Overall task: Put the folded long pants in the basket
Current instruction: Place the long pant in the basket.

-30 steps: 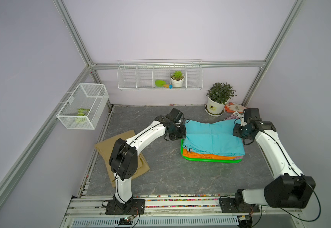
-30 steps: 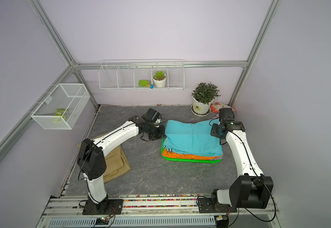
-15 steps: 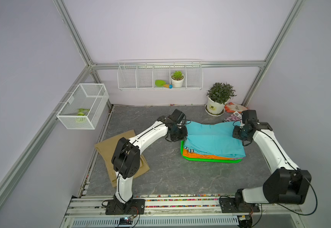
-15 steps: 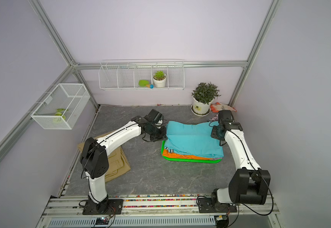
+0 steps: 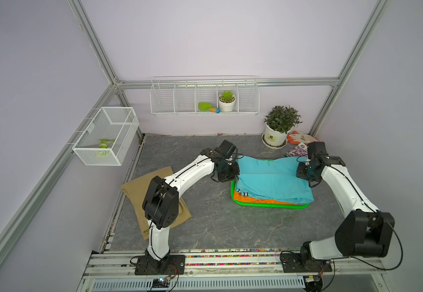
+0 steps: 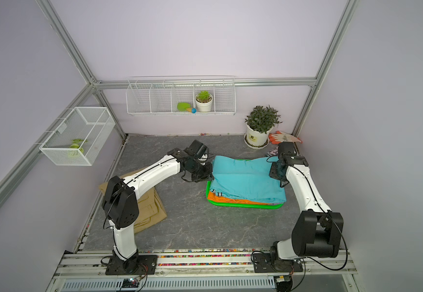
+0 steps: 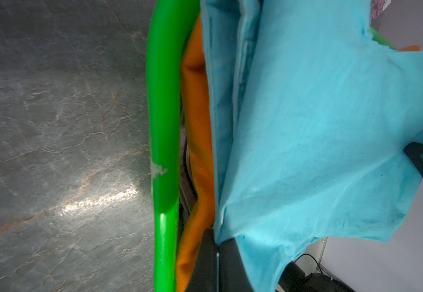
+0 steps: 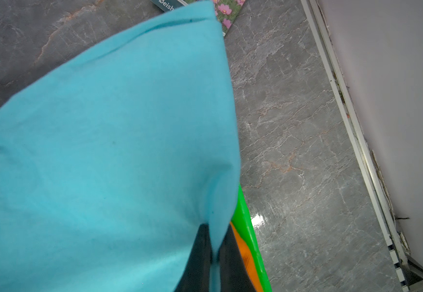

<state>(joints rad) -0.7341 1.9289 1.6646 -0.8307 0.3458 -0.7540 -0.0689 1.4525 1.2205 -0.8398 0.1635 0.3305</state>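
**Teal pants over basket, held at both ends**

- Tan khaki pants (image 5: 134,192): folded on the counter (image 5: 218,227), well apart from the green basket (image 5: 268,205). Not yet stowed.
- Left hand (image 7: 215,255): pinched shut on one end of the teal pants (image 5: 271,177).
- Teal pants: spread on top of the orange pants (image 5: 256,201) inside the basket.
- Right hand (image 8: 210,252): pinched shut on the opposite end.
- Step, as judged: setting the teal pair down.
- Next move calls for: both hands letting go, then fetching the tan pair.
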